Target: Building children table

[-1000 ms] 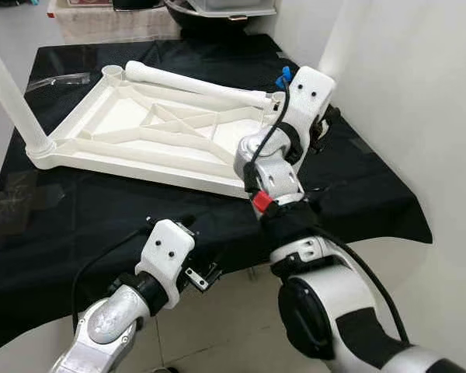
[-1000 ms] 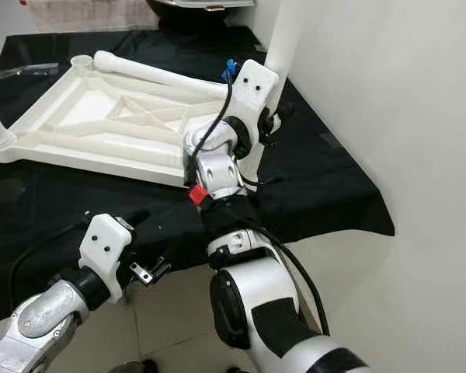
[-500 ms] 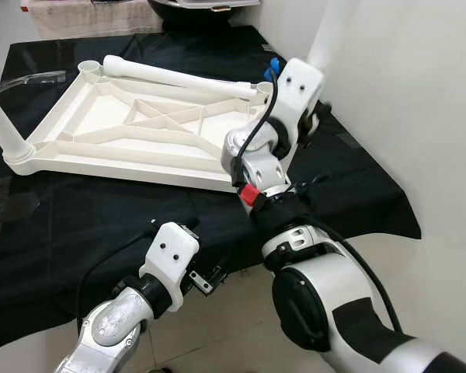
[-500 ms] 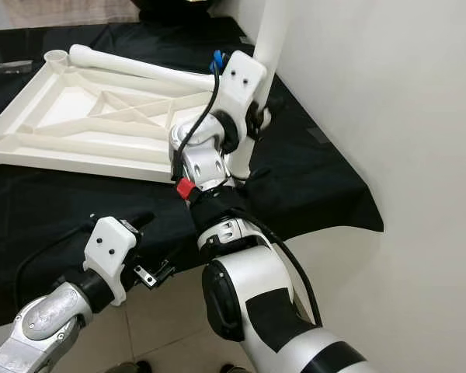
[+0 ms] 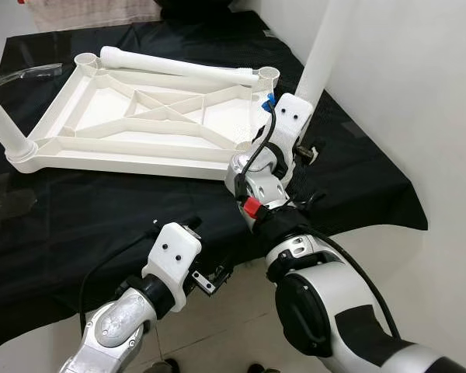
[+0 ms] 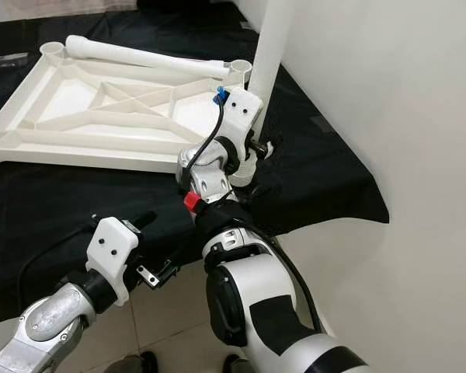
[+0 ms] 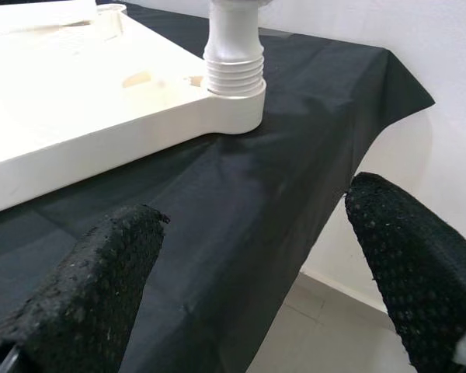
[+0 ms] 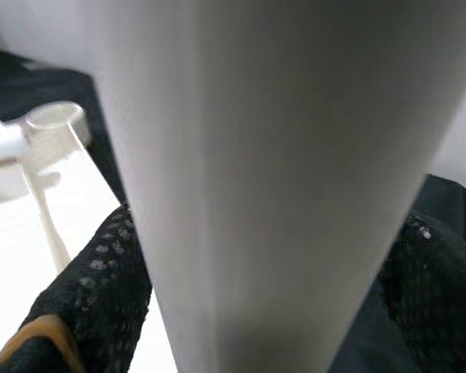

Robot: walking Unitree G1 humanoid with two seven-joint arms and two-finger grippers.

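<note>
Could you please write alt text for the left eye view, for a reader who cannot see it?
The robot's right hand grips an upright white table leg at the near corner of an upturned white tabletop lying on a black cloth. A loose leg lies along the tabletop's far edge, and the left hand hovers open near the cloth's edge.

You're in a plain indoor room, likely a home: white wall (image 5: 419, 93) at right, tiled floor (image 5: 217, 342) below, black-draped counter (image 5: 101, 210) centre.
</note>
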